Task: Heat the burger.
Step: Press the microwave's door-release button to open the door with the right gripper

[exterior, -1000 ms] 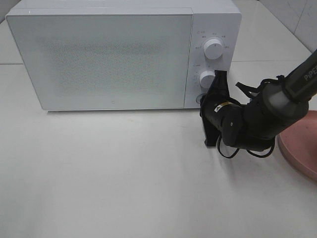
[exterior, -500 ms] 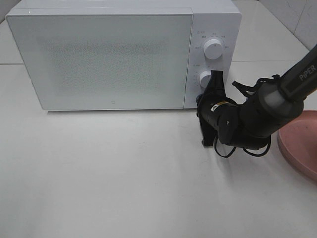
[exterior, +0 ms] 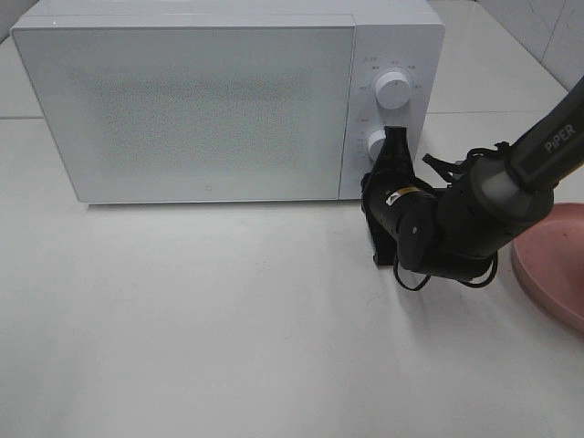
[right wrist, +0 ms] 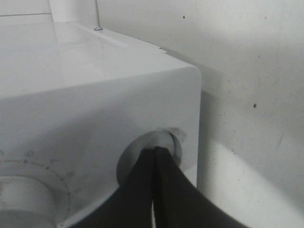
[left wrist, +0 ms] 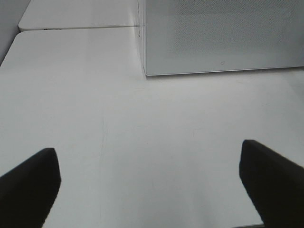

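Note:
The burger is out of view. The white microwave [exterior: 201, 100] stands at the back of the table with its door closed. My right gripper [exterior: 369, 190] is shut, and its tips are pressed into the round button at the bottom of the control panel. The right wrist view shows the joined fingertips [right wrist: 154, 151] inside the button recess [right wrist: 137, 152], with a dial [right wrist: 19, 194] beside it. My left gripper [left wrist: 149, 185] is open over bare table, a little way in front of the microwave's [left wrist: 223, 33] left corner, holding nothing.
A round pink plate [exterior: 552, 265] lies at the right edge of the table, just in front of my right arm. Two white knobs [exterior: 393, 88] [exterior: 376, 144] sit on the panel above the button. White table [exterior: 228, 319] stretches in front of the microwave.
My right gripper has moved left, towards the microwave's control panel, and its shut tips now cover the round button. The microwave door is still closed.

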